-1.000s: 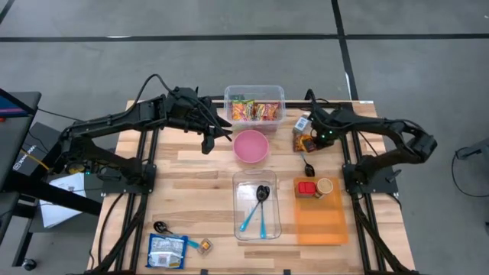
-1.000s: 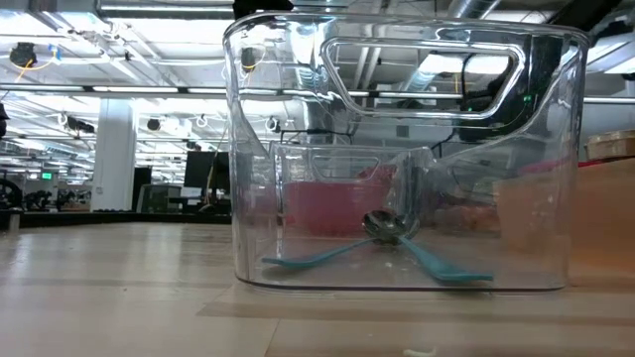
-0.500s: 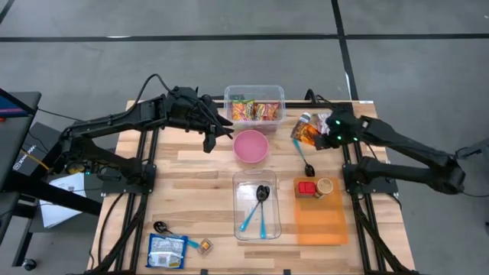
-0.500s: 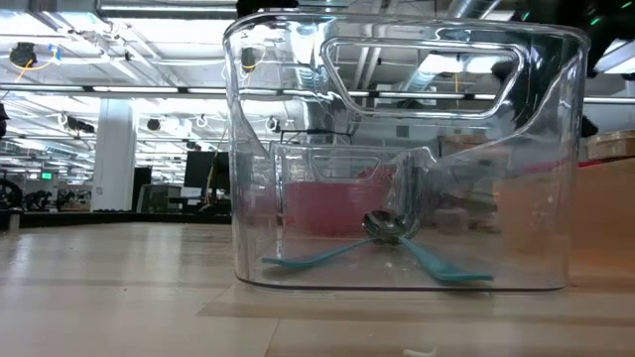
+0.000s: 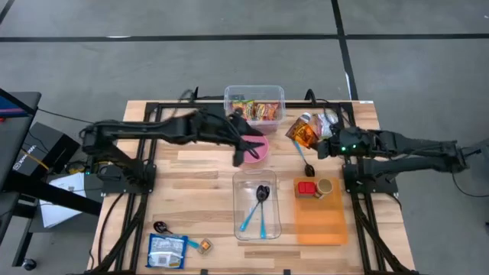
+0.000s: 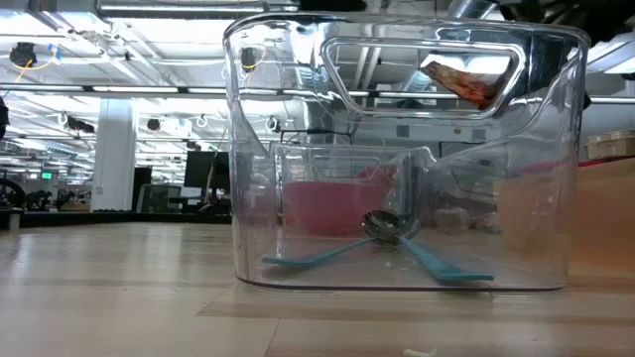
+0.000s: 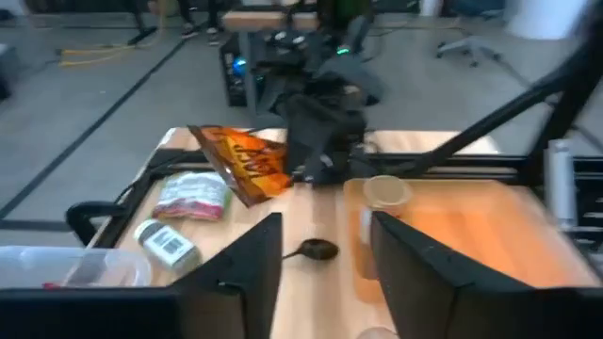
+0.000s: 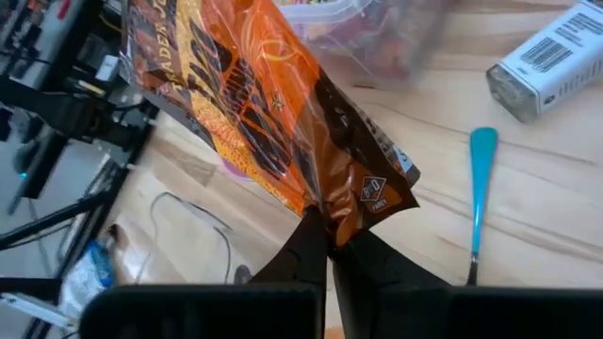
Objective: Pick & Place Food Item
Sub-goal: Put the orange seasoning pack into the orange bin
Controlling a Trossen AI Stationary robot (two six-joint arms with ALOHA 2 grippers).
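Observation:
An orange snack bag point(image 5: 300, 131) hangs in the air over the table's far right, with my right gripper point(image 5: 318, 143) shut on it. The bag also shows in the right wrist view point(image 8: 236, 104), in the left wrist view point(image 7: 243, 165), and high up in the low view point(image 6: 462, 81) through the clear container. My left gripper point(image 5: 243, 154) stands open over the pink bowl point(image 5: 258, 145) at the table's middle. Its fingers point(image 7: 247, 268) have nothing between them. My right gripper pinches one corner of the orange bag point(image 8: 350, 215) between its two shut fingers point(image 8: 306, 247). The fingers come from the table's right side, slanting downward. The bag is lifted clear of the table and stretches away beyond the fingertips, tilted.
A clear bin of snack packets point(image 5: 254, 103) stands at the far middle. A clear container point(image 5: 257, 205) holds spoons. Near the right side are an orange board point(image 5: 321, 221), a red block point(image 5: 306, 187) and a cup point(image 5: 325, 186). A teal-handled spoon point(image 8: 480, 179) and a white bottle point(image 8: 551, 56) lie below the bag.
My right gripper has risen, carrying the orange bag up clear of the table. My left gripper has swung toward the table's right and come over the pink bowl.

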